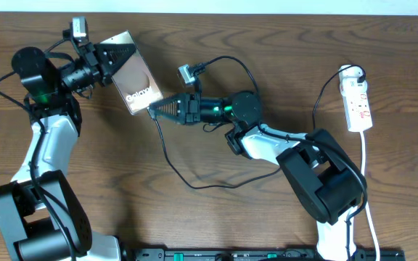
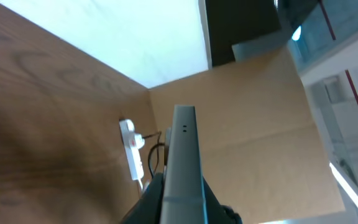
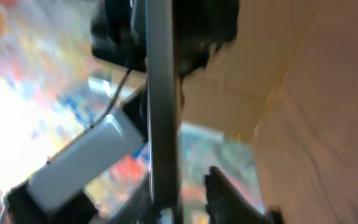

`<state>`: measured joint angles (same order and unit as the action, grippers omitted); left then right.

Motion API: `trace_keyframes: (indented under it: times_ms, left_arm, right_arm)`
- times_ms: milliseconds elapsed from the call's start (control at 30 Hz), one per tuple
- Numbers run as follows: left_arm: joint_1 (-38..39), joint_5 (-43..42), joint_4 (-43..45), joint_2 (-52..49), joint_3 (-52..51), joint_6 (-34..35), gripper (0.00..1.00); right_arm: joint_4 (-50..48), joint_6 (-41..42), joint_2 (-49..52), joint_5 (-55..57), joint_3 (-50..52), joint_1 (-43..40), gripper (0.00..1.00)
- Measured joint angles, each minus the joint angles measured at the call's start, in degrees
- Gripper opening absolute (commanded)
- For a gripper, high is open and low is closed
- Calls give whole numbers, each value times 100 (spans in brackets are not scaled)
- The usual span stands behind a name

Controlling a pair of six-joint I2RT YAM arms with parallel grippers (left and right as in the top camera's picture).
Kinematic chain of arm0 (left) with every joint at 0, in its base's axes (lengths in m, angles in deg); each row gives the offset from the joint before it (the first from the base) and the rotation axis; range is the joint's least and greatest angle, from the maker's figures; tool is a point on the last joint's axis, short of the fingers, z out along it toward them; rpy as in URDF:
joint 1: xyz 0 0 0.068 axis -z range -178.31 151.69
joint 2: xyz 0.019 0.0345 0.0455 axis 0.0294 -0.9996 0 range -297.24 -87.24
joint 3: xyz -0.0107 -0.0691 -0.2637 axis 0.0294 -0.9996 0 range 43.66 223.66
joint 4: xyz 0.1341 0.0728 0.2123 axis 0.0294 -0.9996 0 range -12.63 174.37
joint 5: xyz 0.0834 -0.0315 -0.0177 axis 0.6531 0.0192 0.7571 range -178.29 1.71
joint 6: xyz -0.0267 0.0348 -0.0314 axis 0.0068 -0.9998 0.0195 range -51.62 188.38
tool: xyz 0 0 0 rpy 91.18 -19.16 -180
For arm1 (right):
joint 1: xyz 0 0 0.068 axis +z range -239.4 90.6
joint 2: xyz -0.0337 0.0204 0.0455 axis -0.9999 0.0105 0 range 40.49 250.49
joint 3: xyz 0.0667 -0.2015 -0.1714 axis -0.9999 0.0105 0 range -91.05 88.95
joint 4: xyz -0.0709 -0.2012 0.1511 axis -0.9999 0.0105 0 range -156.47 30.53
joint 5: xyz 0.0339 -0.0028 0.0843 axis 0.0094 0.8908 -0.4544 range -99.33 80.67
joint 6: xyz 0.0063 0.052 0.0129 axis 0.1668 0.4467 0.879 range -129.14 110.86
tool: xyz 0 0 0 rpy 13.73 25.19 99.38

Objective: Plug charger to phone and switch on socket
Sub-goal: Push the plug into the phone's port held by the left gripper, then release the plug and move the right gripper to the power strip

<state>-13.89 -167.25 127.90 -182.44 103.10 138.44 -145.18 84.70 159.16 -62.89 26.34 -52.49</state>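
Observation:
My left gripper (image 1: pixel 109 61) is shut on the phone (image 1: pixel 135 75) and holds it tilted above the table at the upper left, its bronze face with white lettering turned up. In the left wrist view the phone (image 2: pixel 184 149) stands edge-on between the jaws (image 2: pixel 182 196). My right gripper (image 1: pixel 156 110) is at the phone's lower end, opening on the plug tip of the charger (image 1: pixel 167 156), whose black cable trails down across the table. In the right wrist view the phone edge (image 3: pixel 161 93) rises as a dark bar from the fingers (image 3: pixel 188 190). The white socket (image 1: pixel 358 105) lies far right.
The socket's white cord (image 1: pixel 366 181) runs down the right side towards the front edge. The socket also shows in the left wrist view (image 2: pixel 131 154), far behind the phone. Loose black cable loops (image 1: pixel 223 64) lie behind the right arm. The arm bases stand at the front corners.

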Motion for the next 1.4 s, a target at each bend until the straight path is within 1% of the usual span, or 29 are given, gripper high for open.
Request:
trace_keyframes:
  times_ms: [33,67,100,267,433,533,633,700,767,833,1067,1167,1267,1400]
  left_arm:
    - [4,-55,-4,0,0,0,7]
    - [4,-101,-7,0,0,0,8]
    - [-2,-111,-4,0,0,0,7]
    - [-186,-129,-4,0,0,0,7]
    - [-544,-144,-4,0,0,0,7]
    - [-798,-201,-2,0,0,7,7]
    - [-1016,-245,-4,0,0,46,7]
    - [-1154,-306,-2,0,0,57,7]
    - [-1213,-369,-2,0,0,66,7]
    - [-1217,-411,-2,0,0,68,7]
    - [-1213,-476,-2,0,0,46,7]
    - [-1213,-479,-4,0,0,39,7]
    - [-1213,-476,-4,0,0,39,7]
    - [-1213,-490,-4,0,-2,39,8]
  right_arm:
    - [35,-31,0,74,-7,-4,76]
    - [63,-9,0,133,-7,-9,92]
    - [70,-17,0,170,-7,-15,99]
    - [68,-87,0,175,-7,-20,99]
    - [118,-273,0,144,-7,-33,99]
    - [678,-527,0,96,-11,-98,99]
    - [1875,-817,-7,70,-31,-219,99]
    - [2627,-1161,11,74,-33,-361,99]
    - [2977,-1401,11,68,-35,-457,99]
    - [3545,-1797,4,72,-52,-610,99]
    - [5855,-3005,-219,299,-48,-1115,99]
    - [6889,-3617,-706,509,-20,-1384,99]
    - [7897,-4234,-1576,761,-28,-1794,99]
    - [8876,-4892,-2509,999,-57,-2483,99]
